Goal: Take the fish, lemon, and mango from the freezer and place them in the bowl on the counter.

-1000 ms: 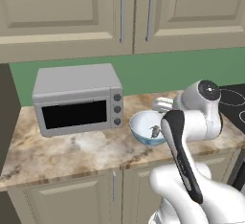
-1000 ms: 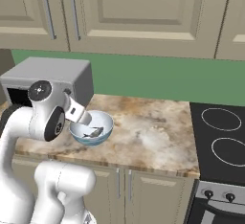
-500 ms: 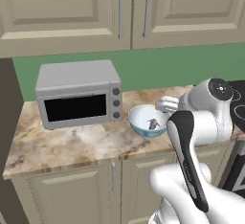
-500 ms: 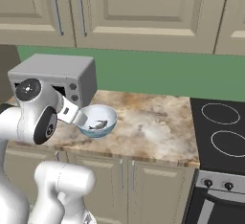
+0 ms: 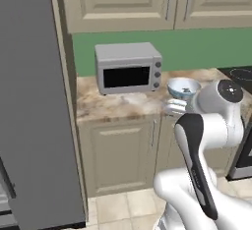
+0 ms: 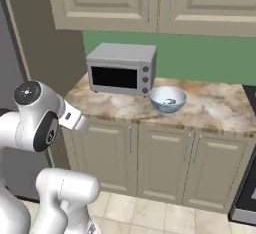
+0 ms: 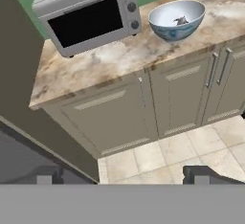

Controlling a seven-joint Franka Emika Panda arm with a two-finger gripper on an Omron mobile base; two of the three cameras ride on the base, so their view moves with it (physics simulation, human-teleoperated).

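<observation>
Hand view: 1 fish point(image 7: 180, 21) in 1 bowl point(image 7: 168, 28), 1 microwave point(image 7: 86, 15).

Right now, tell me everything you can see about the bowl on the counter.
The bowl is round and pale blue-white with a glossy, ceramic-looking surface and faint darker markings on its outer wall. It stands upright on the beige marbled counter, just right of the microwave and apart from it. Inside lies the small grey fish, at the bottom. Nothing else touches it.
</observation>
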